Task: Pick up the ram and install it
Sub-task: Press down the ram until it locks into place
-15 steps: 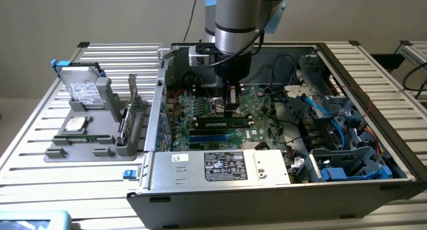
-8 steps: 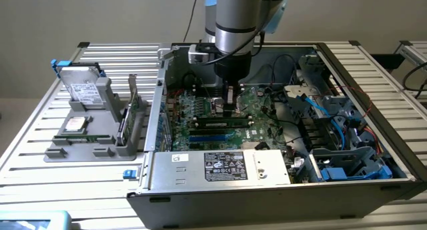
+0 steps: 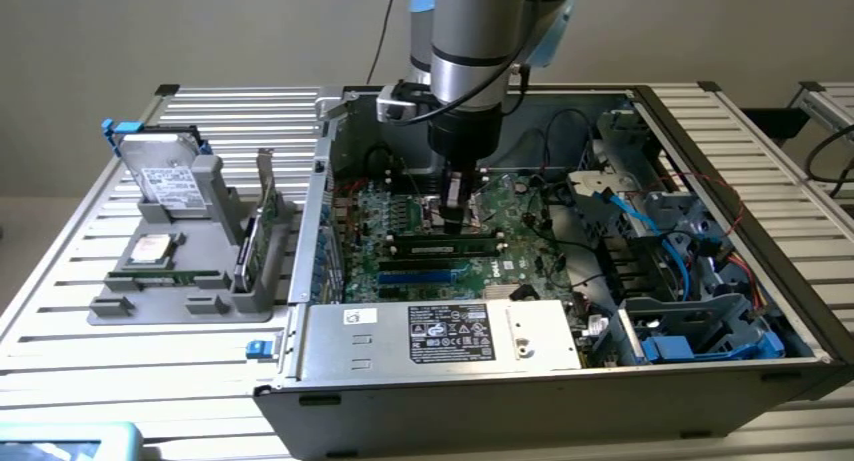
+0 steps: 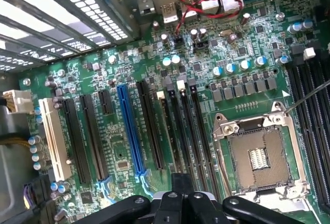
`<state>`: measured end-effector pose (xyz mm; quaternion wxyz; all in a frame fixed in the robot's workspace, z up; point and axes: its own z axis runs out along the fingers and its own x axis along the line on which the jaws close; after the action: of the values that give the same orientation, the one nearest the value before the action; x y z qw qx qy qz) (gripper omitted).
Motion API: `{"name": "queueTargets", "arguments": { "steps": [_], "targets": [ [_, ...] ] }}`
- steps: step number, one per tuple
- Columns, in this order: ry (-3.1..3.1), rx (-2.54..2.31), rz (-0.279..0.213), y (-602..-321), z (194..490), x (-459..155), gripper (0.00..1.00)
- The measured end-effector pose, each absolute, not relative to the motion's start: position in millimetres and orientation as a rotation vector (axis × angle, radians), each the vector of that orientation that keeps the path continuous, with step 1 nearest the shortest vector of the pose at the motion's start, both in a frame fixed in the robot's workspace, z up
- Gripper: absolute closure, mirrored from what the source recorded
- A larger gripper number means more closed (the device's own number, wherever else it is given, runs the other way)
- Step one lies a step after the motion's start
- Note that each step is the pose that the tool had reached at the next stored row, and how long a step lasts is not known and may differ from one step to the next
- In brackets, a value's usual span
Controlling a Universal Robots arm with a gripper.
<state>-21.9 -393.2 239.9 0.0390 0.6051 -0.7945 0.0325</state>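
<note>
**Op:** Inside the open PC case [image 3: 747, 311], I'm hovering the gripper [image 3: 457, 216] low over the motherboard [image 3: 400, 231], right above the long black memory slots [image 3: 441, 249]. Cables are crowding the exterior view's right: blue ones by the drive cage [image 3: 694, 331], black ones looping near the board. Power supply [image 3: 441, 336] is sitting along the near edge.

**Rev:** Anything blocking?

**Op:** Nothing lying on the slots as far as I'm seeing. On the wrist view I'm looking at the blue expansion slot [image 4: 130, 131], black slots beside it, the empty CPU socket [image 4: 258, 154], and a red-black wire [image 4: 206, 7] at the rear ports.

**Rev:** Where's the ram?

**Op:** A ram [image 3: 447, 243] stick is standing edge-on in a slot directly under the fingertips, green strip with black chips. I'm not able to tell whether it's fully seated.

**Rev:** Jaws?

**Op:** Fingers are pointing straight down just over the stick; they're shut, with nothing between them. Outside the case, a grey holder tray [image 3: 187, 281] is carrying a hard drive [image 3: 167, 176] and a green card [image 3: 267, 221].
</note>
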Motion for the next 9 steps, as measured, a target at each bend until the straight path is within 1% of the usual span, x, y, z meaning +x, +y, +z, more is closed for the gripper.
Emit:
{"name": "queueTargets", "arguments": {
  "steps": [9],
  "targets": [
    [-2.539, 1.727, 0.108, -393.2, 239.7, -21.9, 0.89]
  ]
}}
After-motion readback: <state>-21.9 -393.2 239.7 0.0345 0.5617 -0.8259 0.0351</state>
